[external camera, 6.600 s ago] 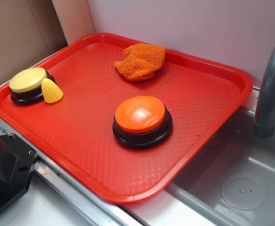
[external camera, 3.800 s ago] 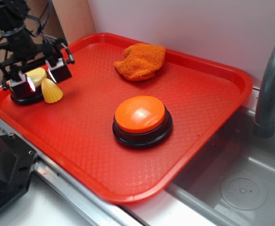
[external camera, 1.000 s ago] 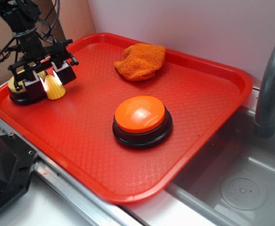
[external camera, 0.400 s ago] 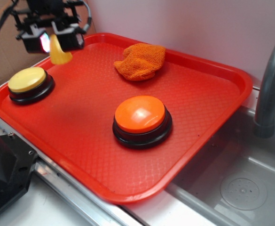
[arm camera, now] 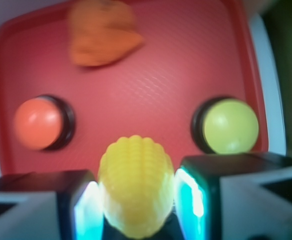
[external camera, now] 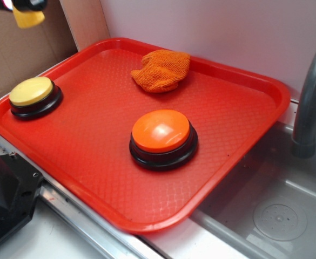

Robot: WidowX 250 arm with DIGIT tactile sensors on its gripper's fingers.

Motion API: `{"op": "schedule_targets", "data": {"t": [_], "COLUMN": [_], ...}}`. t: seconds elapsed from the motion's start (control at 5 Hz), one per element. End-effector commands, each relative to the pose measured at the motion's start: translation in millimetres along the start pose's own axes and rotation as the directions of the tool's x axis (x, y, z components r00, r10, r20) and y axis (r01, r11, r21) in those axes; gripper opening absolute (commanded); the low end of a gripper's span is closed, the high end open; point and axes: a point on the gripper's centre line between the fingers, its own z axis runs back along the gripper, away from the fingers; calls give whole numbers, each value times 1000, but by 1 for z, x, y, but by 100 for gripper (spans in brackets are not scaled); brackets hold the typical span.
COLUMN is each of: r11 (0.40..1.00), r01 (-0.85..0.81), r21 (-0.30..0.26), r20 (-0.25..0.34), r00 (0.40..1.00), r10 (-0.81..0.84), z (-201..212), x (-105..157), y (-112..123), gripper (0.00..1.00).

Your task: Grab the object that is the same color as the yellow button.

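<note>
The small yellow toy corn [arm camera: 136, 185], the object, fills the space between my fingers in the wrist view, and my gripper [arm camera: 137, 197] is shut on it. In the exterior view the corn [external camera: 28, 17] hangs high at the top left, above the cardboard, with only the gripper's lower edge [external camera: 18, 4] showing. The yellow button [external camera: 32, 90] sits on its black base at the tray's left corner, far below the gripper; it appears as a pale-yellow dome [arm camera: 230, 126] in the wrist view.
A red tray [external camera: 244, 135] holds a larger orange button [external camera: 161, 130] in the middle and an orange mesh cloth [external camera: 162, 70] at the back. A grey faucet [external camera: 311, 97] and sink [external camera: 279, 218] lie to the right. Cardboard stands behind at left.
The gripper came down beside the yellow button, shut on the corn, then lifted it up and to the left, now almost out of the exterior view.
</note>
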Motion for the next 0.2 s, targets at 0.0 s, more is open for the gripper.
{"op": "schedule_targets", "data": {"t": [0.0], "r11": [1000], "r01": [17], "r21": [17], "r20": [8], "r00": [1000], "r10": [-17], "z": [18], "x": [-4], "y": [12], "gripper": [0]}}
